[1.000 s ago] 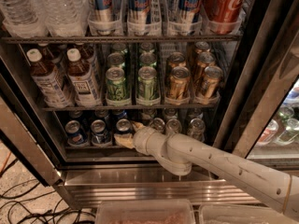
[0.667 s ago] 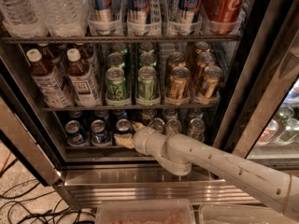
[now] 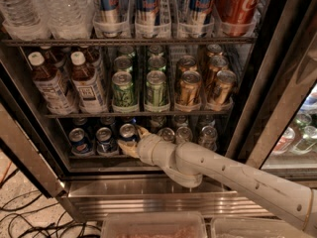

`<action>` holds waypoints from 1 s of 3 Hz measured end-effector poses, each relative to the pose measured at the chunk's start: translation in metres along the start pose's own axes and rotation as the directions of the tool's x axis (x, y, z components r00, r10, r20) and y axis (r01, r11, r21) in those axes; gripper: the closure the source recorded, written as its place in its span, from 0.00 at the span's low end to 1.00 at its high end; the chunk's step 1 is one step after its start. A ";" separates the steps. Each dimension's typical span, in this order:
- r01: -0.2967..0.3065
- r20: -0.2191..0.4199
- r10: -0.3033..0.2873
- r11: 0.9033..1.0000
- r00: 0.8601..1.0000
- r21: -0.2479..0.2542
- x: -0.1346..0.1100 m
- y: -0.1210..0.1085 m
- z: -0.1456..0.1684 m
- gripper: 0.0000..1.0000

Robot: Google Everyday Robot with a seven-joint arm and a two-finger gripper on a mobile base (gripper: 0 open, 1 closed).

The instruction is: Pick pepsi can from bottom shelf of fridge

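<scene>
Centring the gripper (image 3: pixel 132 141), which sits against the rightmost pepsi can (image 3: pixel 127 131) on the bottom shelf (image 3: pixel 86 157) with its grasp impossible to tell, matters before pulling straight out.

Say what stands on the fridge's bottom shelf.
Blue pepsi cans at left, silver cans at right, the gripper at the rightmost pepsi can. The arm and the rack above cover the rest.

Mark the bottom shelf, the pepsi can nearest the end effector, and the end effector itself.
bottom shelf (image 3: pixel 87 158): camera view, front edge.
pepsi can (image 3: pixel 128 131): camera view, silver top.
end effector (image 3: pixel 132 142): camera view, tip, at that can.
</scene>
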State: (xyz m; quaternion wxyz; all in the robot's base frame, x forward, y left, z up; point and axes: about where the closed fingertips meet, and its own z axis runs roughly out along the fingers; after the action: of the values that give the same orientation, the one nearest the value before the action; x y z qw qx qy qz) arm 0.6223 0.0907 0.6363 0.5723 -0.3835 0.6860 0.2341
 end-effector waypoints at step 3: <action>0.059 0.055 -0.054 0.994 0.997 -0.090 -0.031 0.024 -0.017 1.00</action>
State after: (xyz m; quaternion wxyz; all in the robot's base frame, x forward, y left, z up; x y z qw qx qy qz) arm 0.5943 0.1003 0.6675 0.5781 -0.4224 0.6484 0.2590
